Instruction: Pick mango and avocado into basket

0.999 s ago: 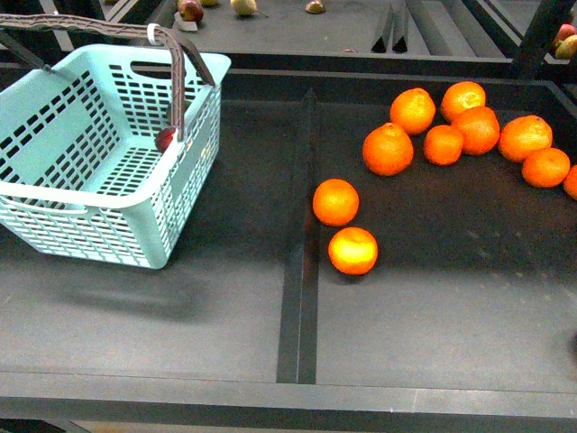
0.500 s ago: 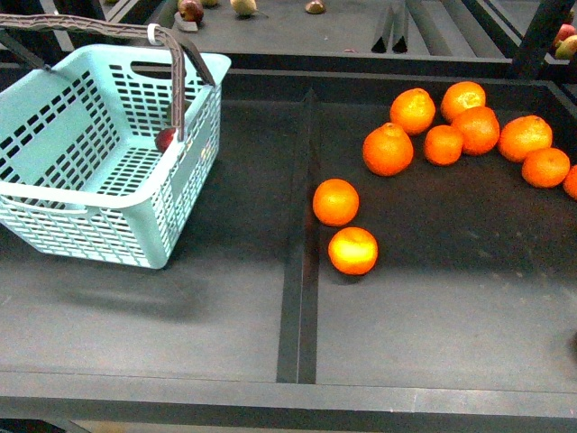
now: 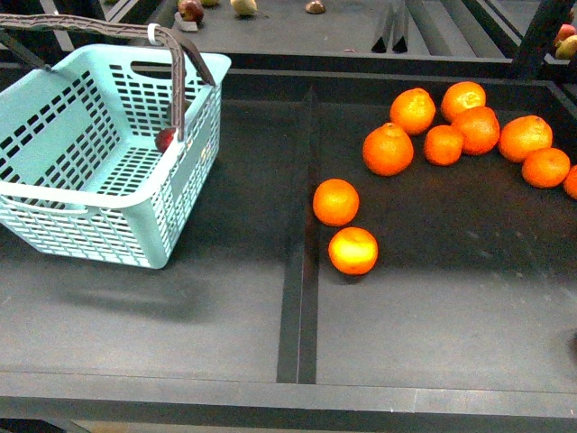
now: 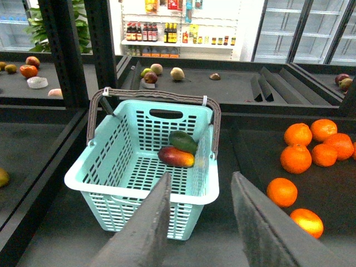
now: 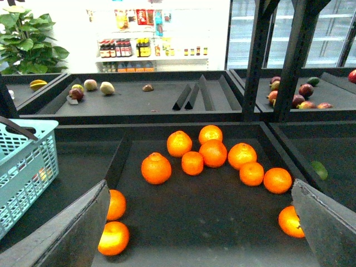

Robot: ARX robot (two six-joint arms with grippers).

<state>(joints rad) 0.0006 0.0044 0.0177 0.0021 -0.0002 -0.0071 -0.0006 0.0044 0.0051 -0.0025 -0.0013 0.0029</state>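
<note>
The teal basket (image 3: 54, 194) stands at the left of the dark shelf, its handle upright; it also shows in the left wrist view (image 4: 119, 167) and partly in the right wrist view (image 5: 25, 167). In the left wrist view the red-orange mango (image 4: 176, 157) and the green avocado (image 4: 183, 141) lie together inside it against one wall. In the front view only a red bit of the mango (image 3: 165, 138) and a dark bit of the avocado show through the open top. My left gripper (image 4: 200, 186) is open and empty, hovering back from the basket. My right gripper (image 5: 200, 222) is open and empty over the tangerines. Only small bits of the arms show at the edges of the front view.
Several tangerines (image 3: 442, 131) lie at the right of the shelf, two nearer the middle divider (image 3: 335, 201). A raised divider strip (image 3: 297, 271) splits the shelf. More fruit lies on the shelves behind (image 4: 150, 75).
</note>
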